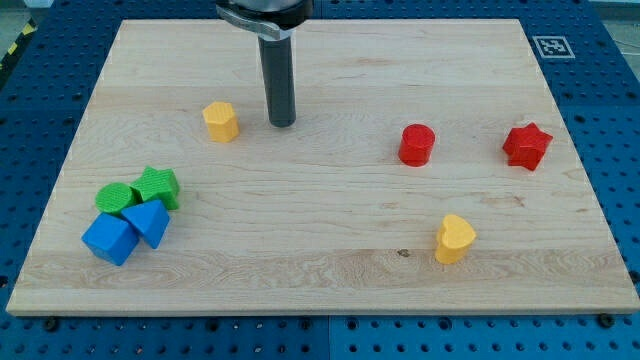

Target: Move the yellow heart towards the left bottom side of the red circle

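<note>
Here, my tip (283, 123) rested on the wooden surface (330, 235) in the upper middle of the view, at the end of a straight dark rod coming down from the view's top edge; the arm carried no claw, so there was nothing to be clenched or released, and the tip touched no block. Just to the view's left of my tip, close but apart from it, stood the yellow hexagonal block (221, 121). Further off, to the view's right and slightly lower, sat the red circle (416, 144), and beyond that, near the surface's right side, the red star (527, 146), the two well apart from each other. The yellow heart (454, 238) lay well away from my tip, down and to the view's right, in the lower right part of the surface; it sat below the red circle and a little to that circle's right, clearly separate from it. Farthest the other way, toward the view's bottom left, four blocks were bunched together: a green round block (115, 196) and a green star-like block (157, 187) above, with two blue blocks (129, 231) touching just below them, their exact shapes hard to make out.
</note>
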Action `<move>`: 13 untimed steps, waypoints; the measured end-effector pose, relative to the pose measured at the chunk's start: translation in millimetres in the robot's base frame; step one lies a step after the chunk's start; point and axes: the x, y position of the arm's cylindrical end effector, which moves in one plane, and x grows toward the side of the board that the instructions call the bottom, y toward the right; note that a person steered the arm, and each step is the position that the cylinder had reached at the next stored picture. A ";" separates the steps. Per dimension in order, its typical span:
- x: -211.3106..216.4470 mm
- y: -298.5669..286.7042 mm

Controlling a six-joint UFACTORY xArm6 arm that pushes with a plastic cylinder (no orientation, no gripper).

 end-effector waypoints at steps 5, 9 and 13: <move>1.1 4.1; 31.7 -88.7; 15.5 -31.4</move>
